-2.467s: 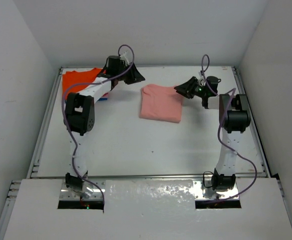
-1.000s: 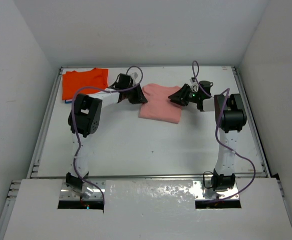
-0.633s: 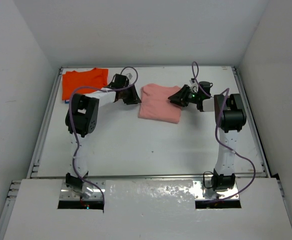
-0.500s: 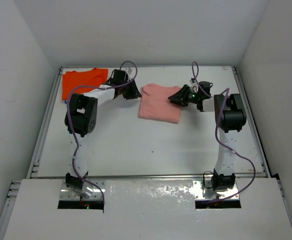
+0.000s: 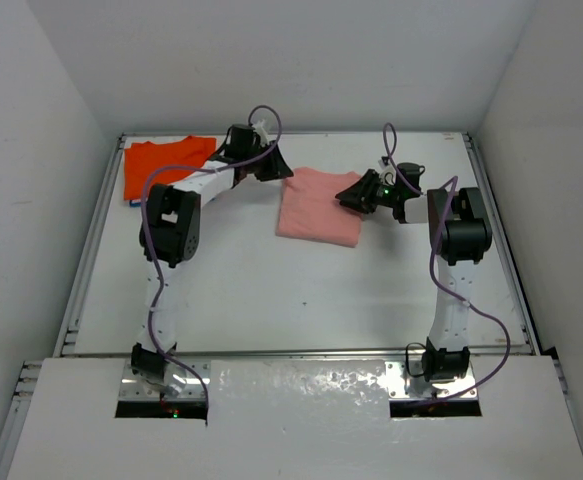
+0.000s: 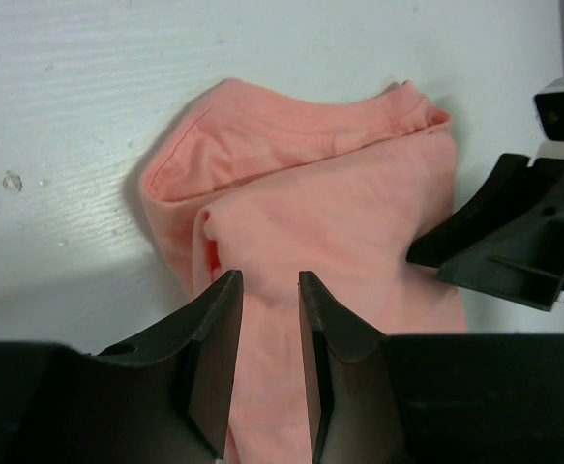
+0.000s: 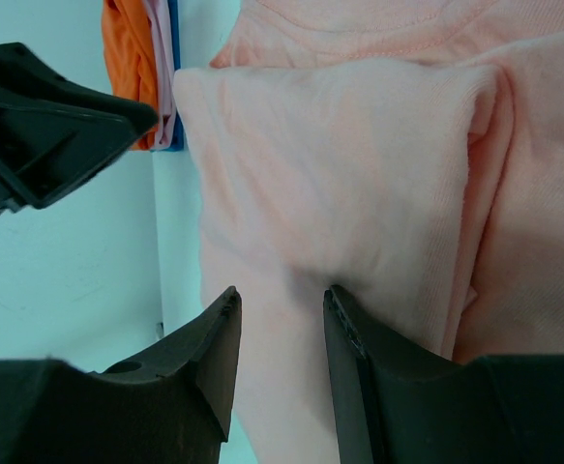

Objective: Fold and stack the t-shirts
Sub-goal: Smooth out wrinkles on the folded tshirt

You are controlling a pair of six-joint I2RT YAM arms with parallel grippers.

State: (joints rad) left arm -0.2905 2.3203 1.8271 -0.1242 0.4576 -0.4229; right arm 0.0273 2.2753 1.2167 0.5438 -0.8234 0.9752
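Salmon-pink t-shirt (image 5: 316, 210) lies folded, not yet stacked with the orange t-shirt (image 5: 166, 160); left gripper (image 6: 267, 288) parted, empty; right gripper (image 7: 282, 298), hold unclear.

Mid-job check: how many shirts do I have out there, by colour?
Salmon-pink: 1, the folded pink shirt in the middle.
Orange: 1, the orange shirt at the far left.
Blue: 1, the blue shirt, only an edge beside the orange.
Unclear: a pale strip between orange and blue may be another.
Total: 3 sure.
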